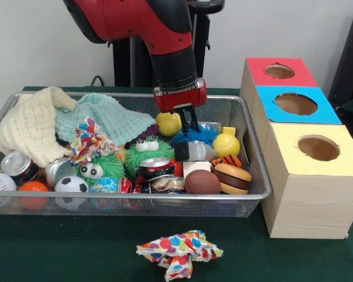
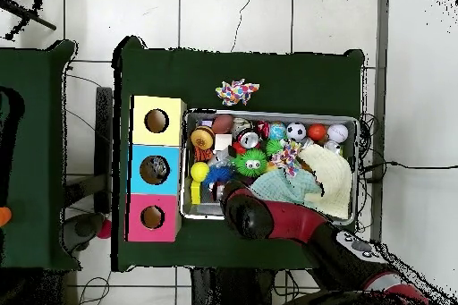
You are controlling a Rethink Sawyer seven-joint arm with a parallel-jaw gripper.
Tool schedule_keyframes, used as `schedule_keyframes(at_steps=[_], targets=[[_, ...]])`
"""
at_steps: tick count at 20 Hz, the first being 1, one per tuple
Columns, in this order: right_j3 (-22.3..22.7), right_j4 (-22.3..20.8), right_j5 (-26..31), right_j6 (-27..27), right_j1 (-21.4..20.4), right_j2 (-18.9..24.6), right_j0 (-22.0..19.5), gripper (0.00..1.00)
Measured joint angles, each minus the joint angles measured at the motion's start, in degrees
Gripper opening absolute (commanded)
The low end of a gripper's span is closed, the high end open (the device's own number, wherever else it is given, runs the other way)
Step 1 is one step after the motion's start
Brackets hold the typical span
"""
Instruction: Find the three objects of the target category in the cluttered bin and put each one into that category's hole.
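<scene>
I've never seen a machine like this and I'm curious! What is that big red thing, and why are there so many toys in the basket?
The big red thing is a robot arm. At its end is a gripper, like a small hand, with black fingers reaching down into a wire basket. I cannot tell whether it is holding anything.

One picture is taken from across the table, the other from straight above.

The basket is full of toys: a soccer ball, a baseball, a fuzzy green toy with eyes, a toy hamburger, cans, and soft cloths. Beside it stand three boxes with round holes: red, blue and yellow. A spotted cloth lies on the green table, outside the basket.

The robot's job is to sort toys into the holes.
</scene>
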Motion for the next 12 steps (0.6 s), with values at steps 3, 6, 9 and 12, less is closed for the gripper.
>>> schedule_keyframes(at_steps=[3, 6, 9, 12], targets=[[0.0, -0.2, -0.2, 0.0, -0.4, -0.7, 0.7, 0.00], [-0.4, -2.3, -0.2, 0.0, -1.6, -3.0, 3.0, 0.00], [-1.4, -5.9, 0.0, 0.0, -2.9, -4.7, 5.5, 0.00], [-3.2, -10.4, 1.4, 0.0, -4.0, -5.6, 7.5, 0.00]])
